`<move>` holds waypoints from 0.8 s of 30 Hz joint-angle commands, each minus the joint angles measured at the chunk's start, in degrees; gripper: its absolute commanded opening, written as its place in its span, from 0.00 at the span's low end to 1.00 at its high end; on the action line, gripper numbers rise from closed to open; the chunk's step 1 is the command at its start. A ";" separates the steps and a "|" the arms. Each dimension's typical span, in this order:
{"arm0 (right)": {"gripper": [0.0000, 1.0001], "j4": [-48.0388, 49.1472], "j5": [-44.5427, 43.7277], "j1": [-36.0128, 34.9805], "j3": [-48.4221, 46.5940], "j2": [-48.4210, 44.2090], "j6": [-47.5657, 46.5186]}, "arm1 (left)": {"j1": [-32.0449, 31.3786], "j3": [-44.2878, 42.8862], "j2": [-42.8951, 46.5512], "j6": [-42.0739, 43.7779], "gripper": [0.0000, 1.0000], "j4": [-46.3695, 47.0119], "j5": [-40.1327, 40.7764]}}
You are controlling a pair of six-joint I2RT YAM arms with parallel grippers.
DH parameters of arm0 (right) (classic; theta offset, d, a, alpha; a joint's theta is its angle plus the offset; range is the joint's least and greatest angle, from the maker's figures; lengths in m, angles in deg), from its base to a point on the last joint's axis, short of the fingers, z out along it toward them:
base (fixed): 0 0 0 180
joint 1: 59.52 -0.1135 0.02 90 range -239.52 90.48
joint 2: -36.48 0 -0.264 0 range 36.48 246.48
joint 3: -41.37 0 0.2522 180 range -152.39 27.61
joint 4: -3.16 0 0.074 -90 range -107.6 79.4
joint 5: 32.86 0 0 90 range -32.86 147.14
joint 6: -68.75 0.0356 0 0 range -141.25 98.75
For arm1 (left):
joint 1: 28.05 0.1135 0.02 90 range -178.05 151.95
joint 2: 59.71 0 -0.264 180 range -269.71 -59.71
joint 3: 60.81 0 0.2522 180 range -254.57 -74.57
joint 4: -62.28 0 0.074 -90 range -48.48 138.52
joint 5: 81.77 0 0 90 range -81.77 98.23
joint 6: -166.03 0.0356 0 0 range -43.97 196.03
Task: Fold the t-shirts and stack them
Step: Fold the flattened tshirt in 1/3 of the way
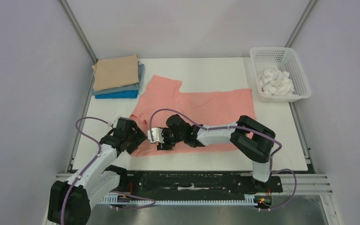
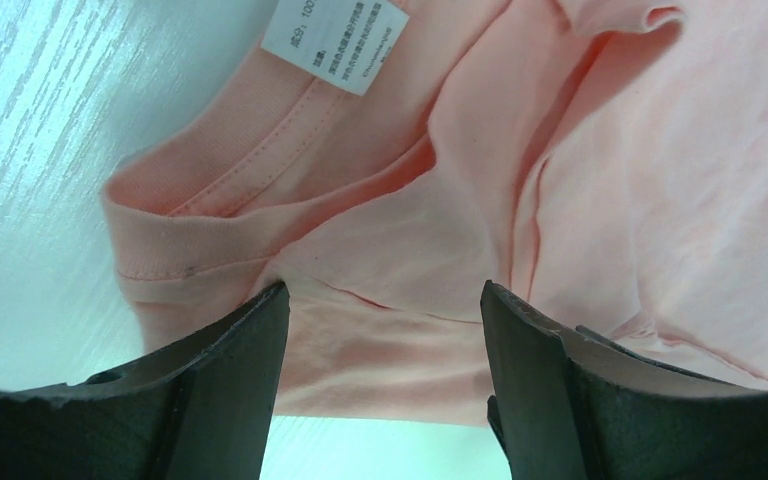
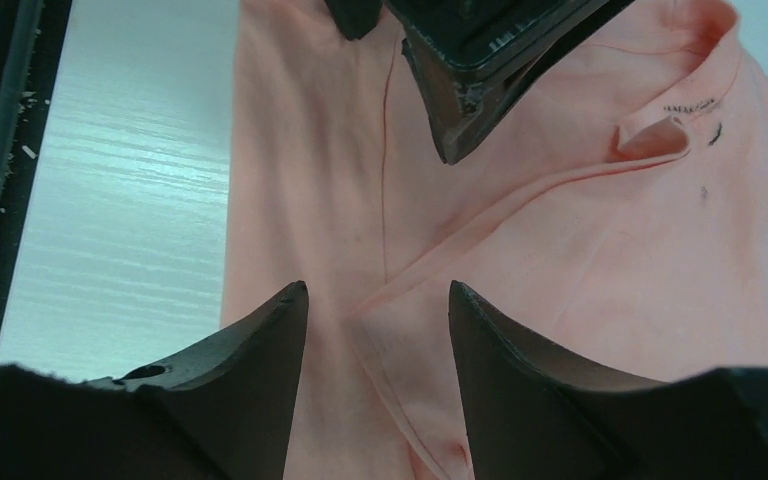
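Left end effector (image 2: 385, 300) and right end effector (image 3: 375, 292) gape, released, over the salmon-pink t-shirt (image 1: 206, 105); the basket (image 1: 301, 79) beside it holds white crumpled pieces (image 1: 274, 82).

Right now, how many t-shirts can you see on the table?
4. The salmon-pink t-shirt lies spread out in the middle. Three folded ones are stacked at the far left corner: tan on top, grey-blue under it, bright blue lowest. More could hide inside the stack.
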State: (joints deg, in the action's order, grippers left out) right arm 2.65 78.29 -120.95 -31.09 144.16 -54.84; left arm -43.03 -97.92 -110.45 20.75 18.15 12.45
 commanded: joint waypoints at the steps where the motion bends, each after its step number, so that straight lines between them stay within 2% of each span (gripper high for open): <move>1: 0.56 2.21 -0.48 -0.02 -3.03 1.89 -1.05 | -0.05 0.24 -1.99 -1.58 0.77 -0.66 1.28; 3: 0.52 1.85 -0.97 0.09 -2.96 2.30 -1.16 | -0.05 0.15 -2.56 -1.58 0.77 -0.66 1.23; 9: 0.51 -0.72 -2.51 0.67 -3.84 3.14 -2.04 | -0.04 0.06 -2.65 -1.57 0.77 -1.33 2.54; 18: 0.38 -4.28 -3.67 2.02 -5.68 4.59 -2.53 | -0.05 -0.35 -4.29 -0.87 0.77 -1.79 3.46; 24: 0.18 -3.64 -4.03 2.12 -6.42 3.97 -1.34 | -0.05 -0.37 -4.62 -0.71 0.77 -2.03 3.85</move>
State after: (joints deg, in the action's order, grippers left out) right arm -1.67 75.12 -118.98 -34.95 148.20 -56.78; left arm -43.03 -98.62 -113.95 20.75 18.37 12.87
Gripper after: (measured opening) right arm 0.213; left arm 0.765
